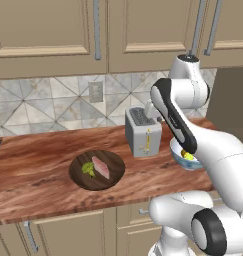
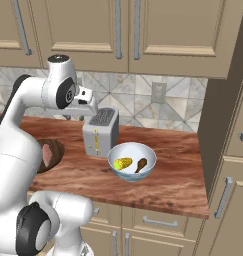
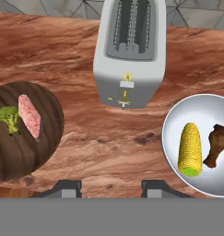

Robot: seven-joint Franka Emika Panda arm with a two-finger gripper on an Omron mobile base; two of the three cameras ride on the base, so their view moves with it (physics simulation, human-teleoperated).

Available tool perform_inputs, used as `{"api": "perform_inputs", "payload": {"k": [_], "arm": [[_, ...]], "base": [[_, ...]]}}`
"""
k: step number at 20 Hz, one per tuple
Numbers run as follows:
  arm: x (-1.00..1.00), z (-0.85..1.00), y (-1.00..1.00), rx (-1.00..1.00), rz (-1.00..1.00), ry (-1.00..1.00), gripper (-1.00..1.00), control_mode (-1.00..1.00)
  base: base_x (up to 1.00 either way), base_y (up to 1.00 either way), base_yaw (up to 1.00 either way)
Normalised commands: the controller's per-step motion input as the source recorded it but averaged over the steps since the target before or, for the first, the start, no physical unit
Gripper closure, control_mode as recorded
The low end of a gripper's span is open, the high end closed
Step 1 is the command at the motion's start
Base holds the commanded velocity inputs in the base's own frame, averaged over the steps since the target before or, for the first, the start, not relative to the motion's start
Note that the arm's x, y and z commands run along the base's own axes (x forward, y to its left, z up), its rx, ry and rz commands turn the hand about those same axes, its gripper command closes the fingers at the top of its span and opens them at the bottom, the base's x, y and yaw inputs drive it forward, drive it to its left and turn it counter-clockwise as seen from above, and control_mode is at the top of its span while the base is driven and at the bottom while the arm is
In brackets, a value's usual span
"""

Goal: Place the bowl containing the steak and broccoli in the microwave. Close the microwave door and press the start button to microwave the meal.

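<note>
**Hovering over the counter, bowl off to one side**

Hanging above the wooden counter (image 1: pixel 38 165), the gripper (image 3: pixel 111 186) has its fingers spread apart, grasping nothing. The dark bowl (image 1: pixel 97 170) sits near the counter's front edge with the steak (image 1: pixel 100 166) and broccoli (image 1: pixel 88 169) lying side by side inside it. In the hand view the bowl lies left of the fingertips, well apart. A toaster (image 3: pixel 129 50) stands toward the counter's back edge, beside a pale bowl (image 3: pixel 178 115) holding corn (image 3: pixel 190 148) and a drumstick (image 3: pixel 217 145).

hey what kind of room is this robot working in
A simulated home kitchen, most likely: a wooden counter under beige cabinets, a silver toaster against a tiled backsplash, and bowls of food.
</note>
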Motion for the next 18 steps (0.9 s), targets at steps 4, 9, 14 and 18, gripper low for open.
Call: {"api": "perform_inputs", "payload": {"k": [4,9,14,18], "arm": [[-0.10,-0.13,0.01,0.00,0.00,0.01,-1.00,-1.00],[-0.13,-0.36,0.24,0.00,0.00,0.00,-1.00,-1.00],[-0.03,-0.42,0.22,0.01,0.00,0.00,-1.00,-1.00],[0.00,-0.43,0.18,0.05,0.00,0.00,-1.00,-1.00]], "base": [[0.00,0.00,0.00],[0.00,0.00,0.00],[0.00,0.00,0.00],[0.00,0.00,0.00]]}}
